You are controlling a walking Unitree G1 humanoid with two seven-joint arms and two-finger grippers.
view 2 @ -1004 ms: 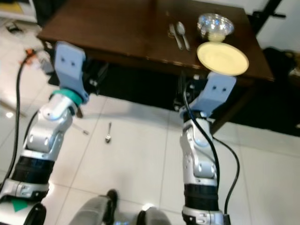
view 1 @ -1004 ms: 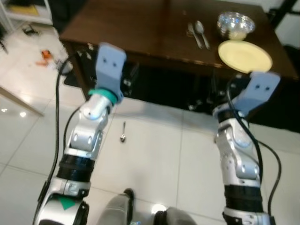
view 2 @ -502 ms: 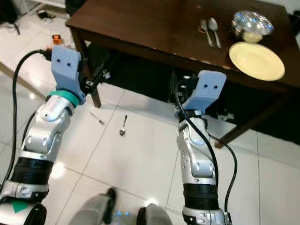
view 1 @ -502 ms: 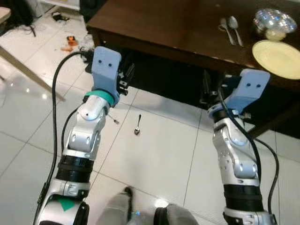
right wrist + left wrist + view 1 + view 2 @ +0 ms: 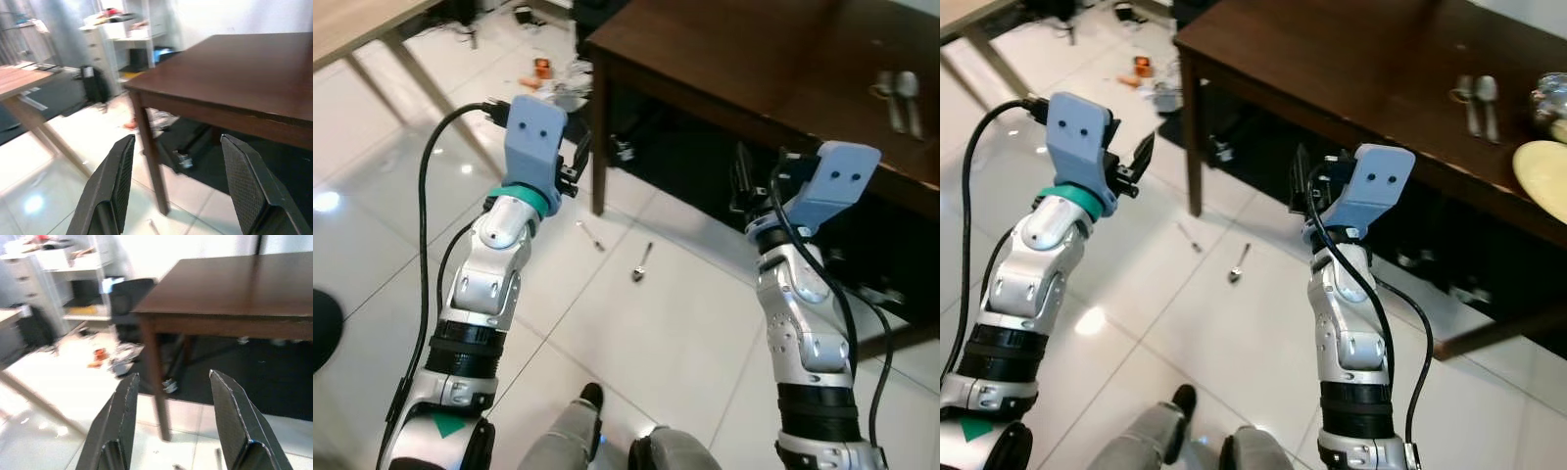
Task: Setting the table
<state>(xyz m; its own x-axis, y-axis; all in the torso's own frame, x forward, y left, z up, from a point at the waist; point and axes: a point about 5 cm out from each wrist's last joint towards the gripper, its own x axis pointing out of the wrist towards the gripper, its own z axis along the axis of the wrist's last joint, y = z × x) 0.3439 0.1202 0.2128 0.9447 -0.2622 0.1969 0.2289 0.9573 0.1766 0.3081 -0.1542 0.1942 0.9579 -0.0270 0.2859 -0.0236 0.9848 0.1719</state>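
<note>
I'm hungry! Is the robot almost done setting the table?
Partly. A fork and spoon, a yellow plate and a shiny bowl already sit on the dark table. Nothing is in hand: the left gripper and right gripper are open. Left to do: a spoon and a second utensil lie on the floor.

floor tiles (image 5: 636, 333): glossy white, reflective | table (image 5: 1351, 69): dark polished wood | spoon (image 5: 640, 264): shiny metal | arms: brushed silver metal | fingers (image 5: 247, 181): matt black, textured
</note>
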